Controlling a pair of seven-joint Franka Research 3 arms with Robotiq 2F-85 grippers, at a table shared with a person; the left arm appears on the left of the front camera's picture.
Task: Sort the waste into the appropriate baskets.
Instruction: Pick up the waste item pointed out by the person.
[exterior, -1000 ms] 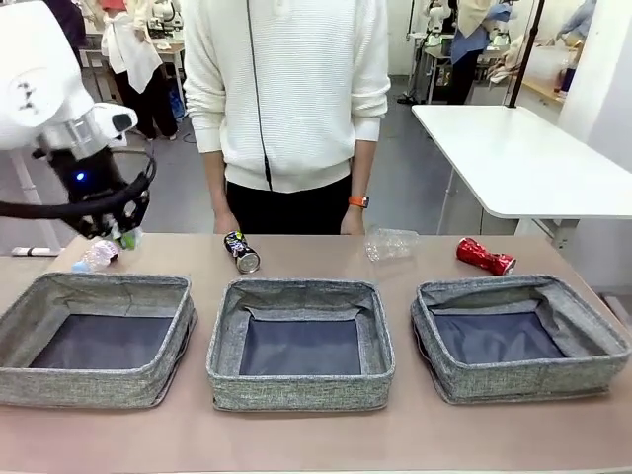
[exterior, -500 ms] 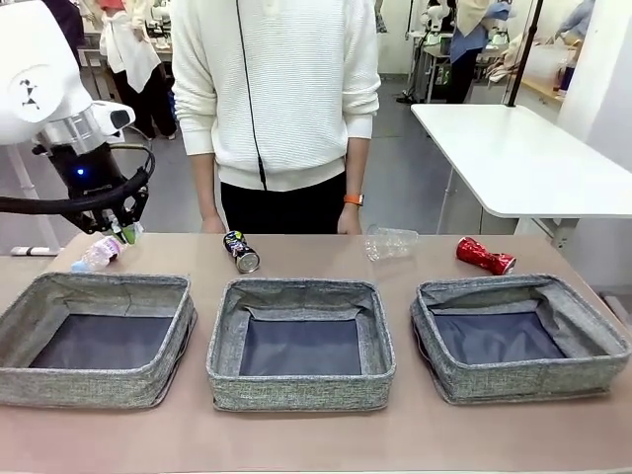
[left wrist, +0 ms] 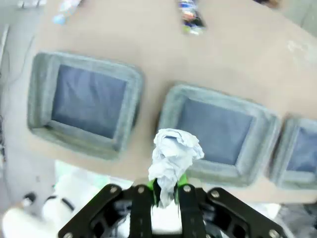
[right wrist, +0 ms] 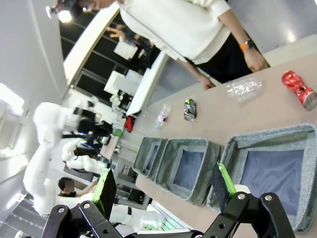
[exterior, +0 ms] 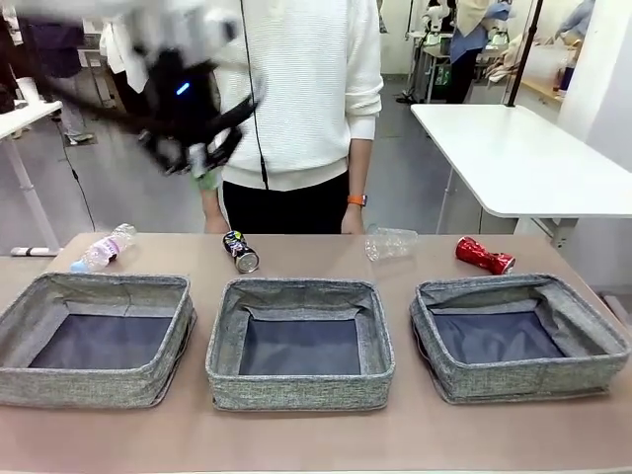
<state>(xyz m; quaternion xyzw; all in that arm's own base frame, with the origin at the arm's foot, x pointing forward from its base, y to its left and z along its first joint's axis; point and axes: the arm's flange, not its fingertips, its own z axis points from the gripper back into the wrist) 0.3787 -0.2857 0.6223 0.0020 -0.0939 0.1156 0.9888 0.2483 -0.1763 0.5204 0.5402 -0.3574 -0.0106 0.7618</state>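
Left end effector (left wrist: 166,188): pinched narrow on the crumpled paper ball (left wrist: 173,153), which sticks out past the fingertips; it hangs high above the tabletop (exterior: 316,444).
Right end effector (right wrist: 166,186): jaws wide, nothing between them.
Below the left end effector: the middle basket (left wrist: 171,99) lies just ahead of the tips, the left basket (left wrist: 44,74) off to one side, the right basket (left wrist: 282,129) to the other.
Other waste: bottle (exterior: 104,249), dark can (exterior: 241,251), clear cup (exterior: 391,242) and red can (exterior: 484,256) lie beyond the baskets, well below the end effector.
Step in hand: likely carrying the paper to its basket; no label shows which one.
Doing it well: centre over the lining, come down low, then release; the ball looks light and could catch a soft rim.
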